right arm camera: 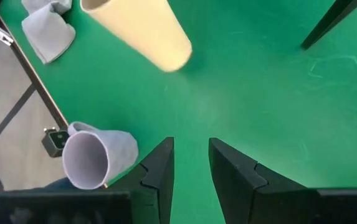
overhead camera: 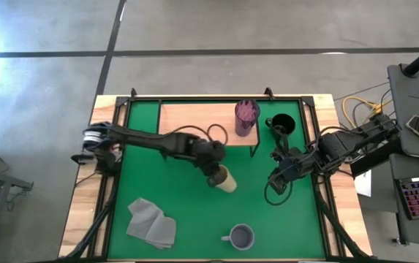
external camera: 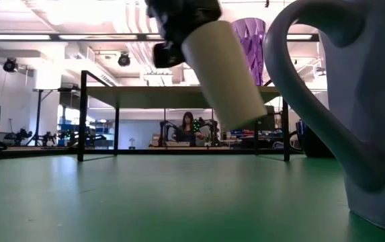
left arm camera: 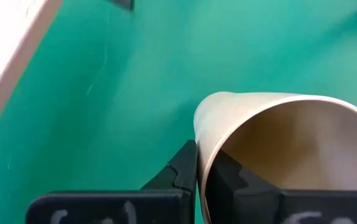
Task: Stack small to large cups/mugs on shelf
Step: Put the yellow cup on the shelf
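My left gripper is over the middle of the green mat, shut on the tan handleless cup, which is tilted and lifted clear of the mat in the low view. The translucent purple tumbler stands on the right end of the light-wood shelf. The black mug stands on the mat just right of the shelf. The lavender-grey mug stands upright near the mat's front edge. My right gripper is open and empty over the mat's right part, and its wrist view shows the gap. My left gripper holds the tan cup by its rim wall, with one finger outside the cup and the other finger inside it. The cup is lifted clear of the mat and tilted, with its closed bottom lower and toward the table's right.
A folded grey cloth lies on the mat at the front left. The shelf's thin black legs stand on the mat. A black frame borders the mat. People and equipment show far behind the table in the low view.
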Motion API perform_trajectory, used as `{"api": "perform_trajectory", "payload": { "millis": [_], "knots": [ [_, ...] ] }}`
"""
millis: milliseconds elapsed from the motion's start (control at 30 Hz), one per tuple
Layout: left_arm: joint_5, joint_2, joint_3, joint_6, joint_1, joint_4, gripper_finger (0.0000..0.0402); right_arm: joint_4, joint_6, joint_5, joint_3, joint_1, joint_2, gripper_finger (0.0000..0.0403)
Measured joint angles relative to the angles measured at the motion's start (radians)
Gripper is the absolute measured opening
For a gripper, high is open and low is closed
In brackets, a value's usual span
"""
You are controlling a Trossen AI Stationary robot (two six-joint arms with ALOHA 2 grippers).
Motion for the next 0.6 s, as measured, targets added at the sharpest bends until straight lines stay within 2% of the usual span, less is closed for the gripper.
{"api": "perform_trajectory", "payload": {
  "millis": [267, 467, 600],
  "knots": [
    [0.041, 0.109, 0.120, 0.032, 0.005, -0.073, 0.0000, 0.001, -0.002, 0.040, 0.000, 0.000, 0.000, 0.0093],
    [0.048, 0.116, 0.121, 0.033, 0.005, -0.042, 0.0002, 0.000, -0.026, 0.046, -0.002, 0.000, 0.000, 0.0093],
    [0.049, 0.116, 0.120, 0.034, 0.005, -0.030, 0.0025, -0.004, -0.028, 0.049, -0.002, -0.001, 0.000, 0.0093]
  ]
}}
